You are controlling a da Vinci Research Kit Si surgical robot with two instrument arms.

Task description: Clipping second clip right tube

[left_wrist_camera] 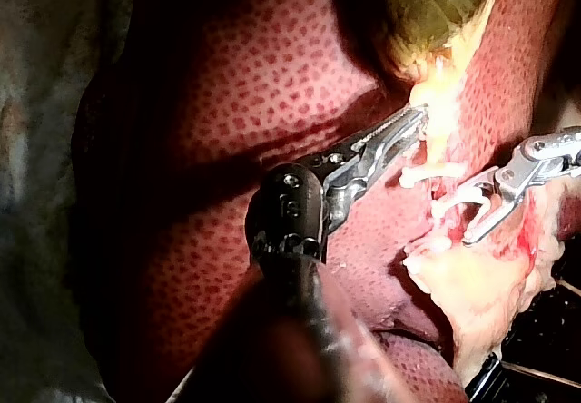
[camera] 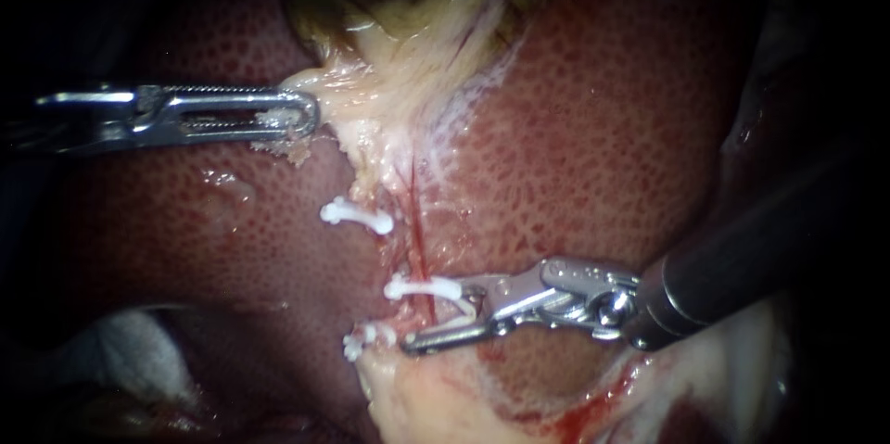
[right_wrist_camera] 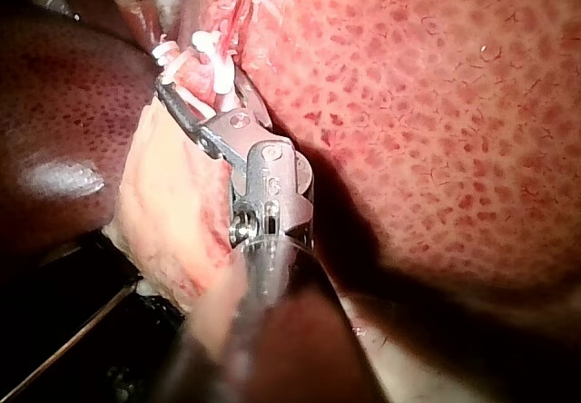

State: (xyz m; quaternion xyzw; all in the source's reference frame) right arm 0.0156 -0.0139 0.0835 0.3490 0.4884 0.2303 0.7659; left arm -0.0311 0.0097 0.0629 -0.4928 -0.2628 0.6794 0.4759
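My left instrument (camera: 301,115) has its toothed jaws clamped on pale, stringy tissue (camera: 399,64) under the gallbladder (left_wrist_camera: 427,4). Further right, a thin red tube (camera: 417,240) runs down the mottled liver (camera: 603,129), with an upper clip (camera: 357,214) and a lower clip (camera: 357,344) beside it. My right instrument (camera: 440,319) holds a white clip (camera: 422,288) in spread jaws astride that tube. The left wrist view shows the fork side-on; the right wrist view adds a smooth dark lobe (right_wrist_camera: 64,149)
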